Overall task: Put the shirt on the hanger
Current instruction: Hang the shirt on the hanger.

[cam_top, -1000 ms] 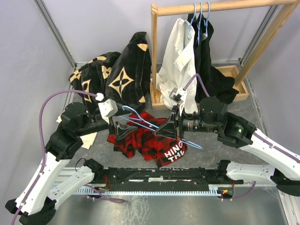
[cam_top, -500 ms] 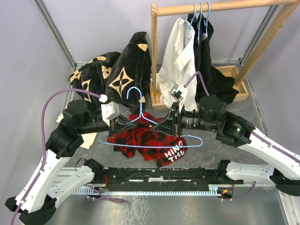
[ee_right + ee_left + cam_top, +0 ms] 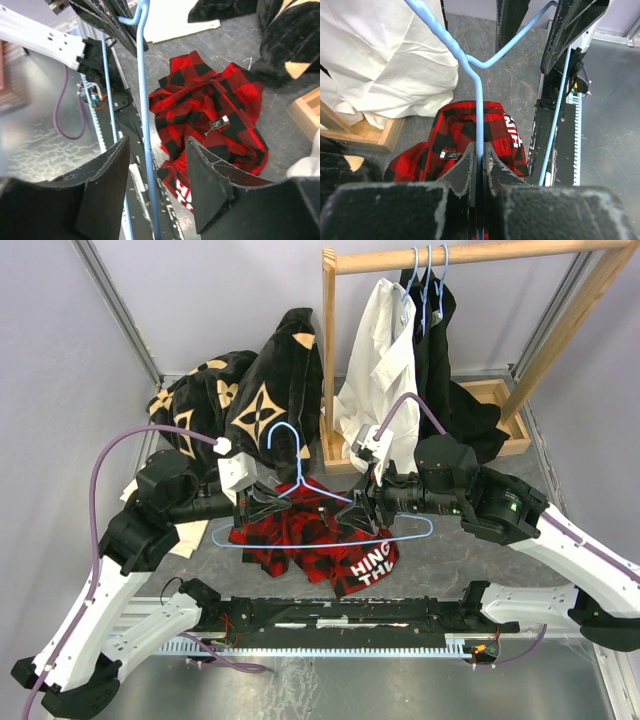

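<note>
The left gripper has its fingers closed tight on the left shoulder of the light-blue wire hanger, whose triangular frame extends out beyond the fingertips. The right gripper has its fingers spread apart, with a hanger wire running unclamped between them. The red-and-black plaid shirt lies crumpled on the grey table beneath both pairs of fingers, off the hanger.

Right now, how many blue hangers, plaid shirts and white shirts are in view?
Blue hangers: 4, one in the left gripper, three hooks on the rail
Plaid shirts: 1
White shirts: 1
Total: 6
</note>
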`<state>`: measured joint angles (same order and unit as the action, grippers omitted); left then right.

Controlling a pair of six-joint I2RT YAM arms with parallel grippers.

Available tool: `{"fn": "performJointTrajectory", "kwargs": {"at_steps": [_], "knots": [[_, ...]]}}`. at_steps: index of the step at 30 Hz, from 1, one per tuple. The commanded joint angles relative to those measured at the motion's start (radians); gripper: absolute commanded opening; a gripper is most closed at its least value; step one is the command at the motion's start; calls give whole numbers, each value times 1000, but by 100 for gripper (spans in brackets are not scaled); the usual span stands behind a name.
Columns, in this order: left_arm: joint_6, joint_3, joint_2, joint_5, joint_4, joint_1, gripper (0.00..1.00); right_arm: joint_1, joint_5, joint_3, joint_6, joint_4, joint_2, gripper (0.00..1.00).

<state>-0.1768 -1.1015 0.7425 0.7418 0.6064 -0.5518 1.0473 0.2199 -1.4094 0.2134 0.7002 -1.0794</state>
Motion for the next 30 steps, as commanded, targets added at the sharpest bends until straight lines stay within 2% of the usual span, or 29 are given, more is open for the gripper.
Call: {"fn": "performJointTrajectory", "kwargs": {"at_steps": [1, 6, 15, 20, 25, 26, 29, 30], "knots": [[20, -36, 28, 1, 16, 1, 3, 4, -33, -45, -161, 38, -3, 57], [30, -33, 54, 6, 31, 2, 3, 4, -33, -44, -236, 53, 0, 62], [16, -37, 73, 29, 36, 1, 3, 5, 59, -65, -275, 104, -47, 60], [7, -35, 77, 32, 38, 0, 3, 5, 75, -77, -257, 100, -81, 52], [-7, -27, 57, 25, 38, 0, 3, 4, 36, -72, -200, 67, -99, 37], [-9, -25, 54, 21, 38, 0, 3, 5, 26, -72, -183, 65, -101, 37], [-22, -27, 42, 12, 40, 1, 3, 5, -14, -99, -94, 64, -118, 49], [-25, -27, 38, 11, 40, 1, 3, 4, -7, -111, -67, 66, -125, 50]]}}
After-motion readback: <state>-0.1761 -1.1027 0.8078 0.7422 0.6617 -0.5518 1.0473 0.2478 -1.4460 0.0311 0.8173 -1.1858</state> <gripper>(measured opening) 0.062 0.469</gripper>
